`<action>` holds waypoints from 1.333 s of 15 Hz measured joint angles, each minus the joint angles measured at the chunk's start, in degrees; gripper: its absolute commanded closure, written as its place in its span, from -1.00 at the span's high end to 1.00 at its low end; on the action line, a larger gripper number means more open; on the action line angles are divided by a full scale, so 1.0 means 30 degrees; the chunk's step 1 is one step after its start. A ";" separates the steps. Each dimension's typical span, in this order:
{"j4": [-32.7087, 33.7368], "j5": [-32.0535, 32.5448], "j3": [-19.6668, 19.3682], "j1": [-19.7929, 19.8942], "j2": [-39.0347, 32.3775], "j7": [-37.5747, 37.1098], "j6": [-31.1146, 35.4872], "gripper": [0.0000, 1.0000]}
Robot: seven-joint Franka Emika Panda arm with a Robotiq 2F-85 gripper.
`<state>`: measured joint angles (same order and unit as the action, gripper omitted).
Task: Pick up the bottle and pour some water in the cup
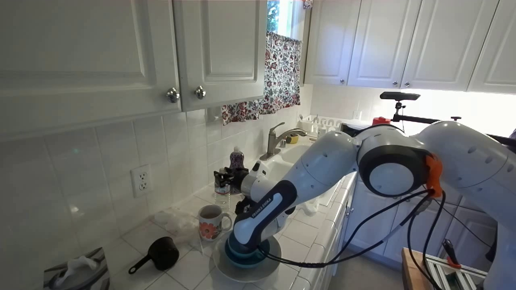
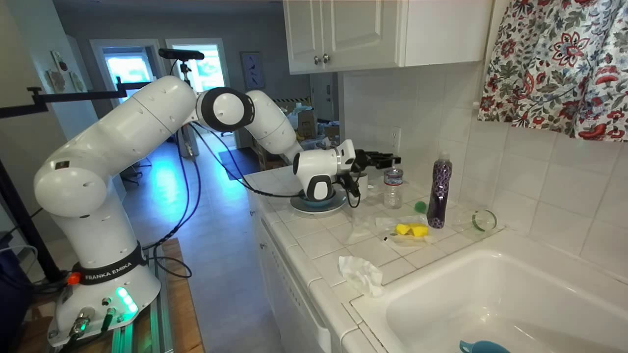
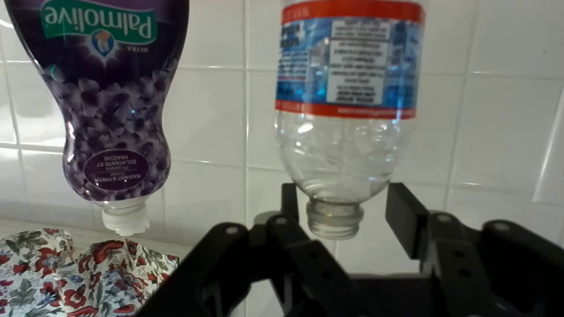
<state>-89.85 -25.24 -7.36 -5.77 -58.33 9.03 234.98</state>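
The water bottle (image 1: 222, 196), clear with a blue and red label, stands upright on the white tiled worktop (image 2: 321, 245), not far from the wall. The jaws are at the height of its neck, spread apart; in the wrist view, which is upside down, a gap shows on either side of the bare threaded neck, so they have hold of nothing. The cup (image 1: 209, 227), white with a reddish flower, stands upright near the bottle, its contents too dim to tell.

On the bottle's other side, towards the sink (image 2: 456, 279), a purple dish soap (image 3: 119, 110) stands upright. A teal bowl (image 1: 246, 264) sits on a grey plate (image 1: 242, 277) beside the cup, partly hidden by the arm (image 1: 318, 161). A small black pan (image 1: 164, 253) lies on the cup's far side from the bottle.

Near the soap, in an exterior view, are a yellow thing (image 2: 412, 229) and a round green one (image 2: 420, 206), both too small to make out. A crumpled white tissue (image 2: 362, 275) lies at the edge of the sink, and a blue item (image 2: 483, 347) shows in part inside it. A flowered curtain (image 1: 282, 72) hangs above.
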 measured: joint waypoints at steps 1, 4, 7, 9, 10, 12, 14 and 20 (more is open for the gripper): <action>0.0000 0.0000 0.0026 0.0000 0.0000 0.0026 0.0085 -0.14; 0.0000 0.0000 0.0059 0.0002 0.0000 0.0077 0.0292 -0.74; 0.0000 0.0000 0.0072 0.0032 -0.0003 0.0087 0.0374 -0.82; 0.0000 0.0000 0.0087 0.0057 -0.0005 0.0087 0.0380 -0.84; 0.0000 0.0000 0.0096 0.0072 -0.0005 0.0087 0.0386 -0.84; -0.0001 0.0000 0.0115 0.0099 -0.0005 0.0087 0.0427 -0.84; -0.0019 0.0000 0.0183 0.0114 0.0046 0.0087 0.0726 -0.84; -0.1632 0.0000 0.0714 0.0218 0.1663 0.0084 0.1730 -0.84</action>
<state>-94.75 -25.24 -5.22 -5.12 -53.34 9.28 240.17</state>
